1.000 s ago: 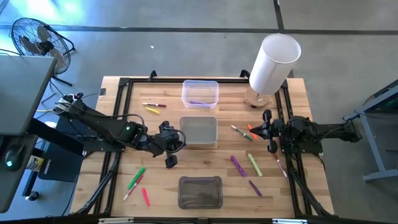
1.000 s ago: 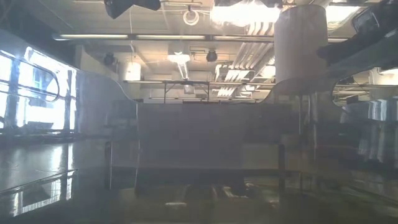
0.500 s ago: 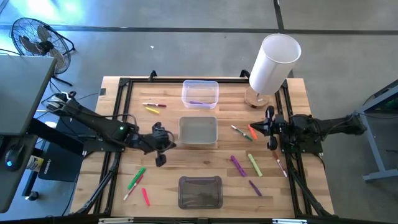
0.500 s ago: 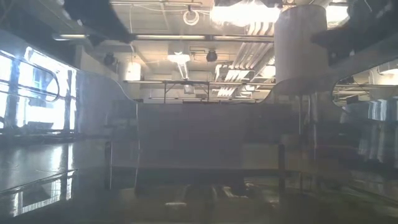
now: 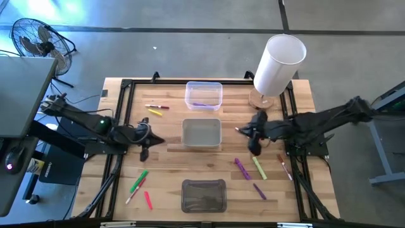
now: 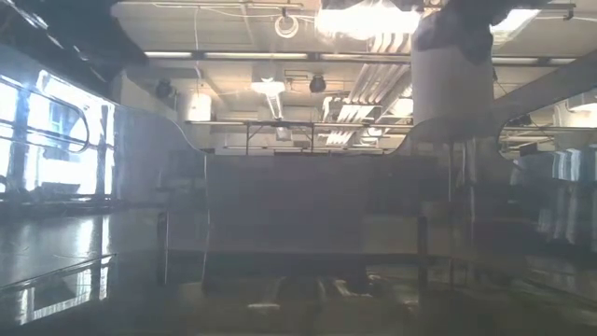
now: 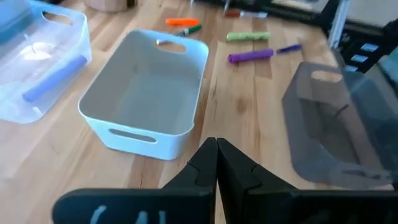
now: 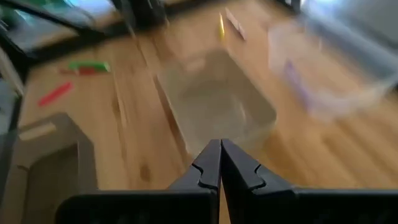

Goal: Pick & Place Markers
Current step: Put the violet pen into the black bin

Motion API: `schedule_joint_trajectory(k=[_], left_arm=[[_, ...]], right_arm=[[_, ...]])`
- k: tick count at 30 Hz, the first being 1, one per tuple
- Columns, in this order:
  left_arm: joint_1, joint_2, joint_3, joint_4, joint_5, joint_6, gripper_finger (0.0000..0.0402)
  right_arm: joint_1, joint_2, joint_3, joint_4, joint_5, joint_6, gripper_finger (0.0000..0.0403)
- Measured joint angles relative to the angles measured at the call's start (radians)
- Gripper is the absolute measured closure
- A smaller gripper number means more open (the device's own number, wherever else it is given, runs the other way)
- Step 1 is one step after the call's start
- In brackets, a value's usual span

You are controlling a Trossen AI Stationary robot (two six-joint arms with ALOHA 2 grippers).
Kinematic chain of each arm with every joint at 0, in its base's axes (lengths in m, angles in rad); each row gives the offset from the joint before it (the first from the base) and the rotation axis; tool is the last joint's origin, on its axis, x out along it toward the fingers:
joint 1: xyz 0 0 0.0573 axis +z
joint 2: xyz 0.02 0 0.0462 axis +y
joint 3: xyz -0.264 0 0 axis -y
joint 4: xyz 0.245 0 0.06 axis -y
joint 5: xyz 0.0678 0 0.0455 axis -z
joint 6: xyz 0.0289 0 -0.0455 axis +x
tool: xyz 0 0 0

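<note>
Now the right gripper (image 5: 254, 147), fingers pressed together and holding nothing, should first spread them and descend slowly over the green marker (image 5: 259, 168) lying near, beside the purple marker (image 5: 241, 168).

Markers (image 5: 243, 168) on table: about twelve; bins (image 5: 202, 133): three; white cylinder (image 5: 276, 64): one

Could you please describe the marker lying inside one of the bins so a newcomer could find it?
Start at the big white cylinder; the clear bin sits beside it along the table's far edge. Inside lies a purple marker, the only marker in any bin.
</note>
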Motion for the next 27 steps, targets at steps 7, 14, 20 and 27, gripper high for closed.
schedule_joint_trajectory(k=[7, 14, 20, 27], left_arm=[[0.0, -0.134, -0.024, -0.094, 0.109, -0.005, 0.0401], [0.0, -0.175, -0.024, -0.136, 0.124, 0.06, 0.0401], [0.0, -0.173, -0.024, -0.151, 0.122, 0.152, 0.0401], [0.0, -0.173, -0.024, -0.146, 0.122, 0.156, 0.0401]], right_arm=[[0.048, 0.332, 0.343, -0.37, -0.037, 0.304, 0.0402], [0.152, 0.548, 0.512, -0.623, -0.154, 0.639, 0.0403], [0.275, 0.617, 0.52, -0.679, -0.242, 0.949, 0.0402], [0.399, 0.643, 0.518, -0.69, -0.365, 1.186, 0.0402]])
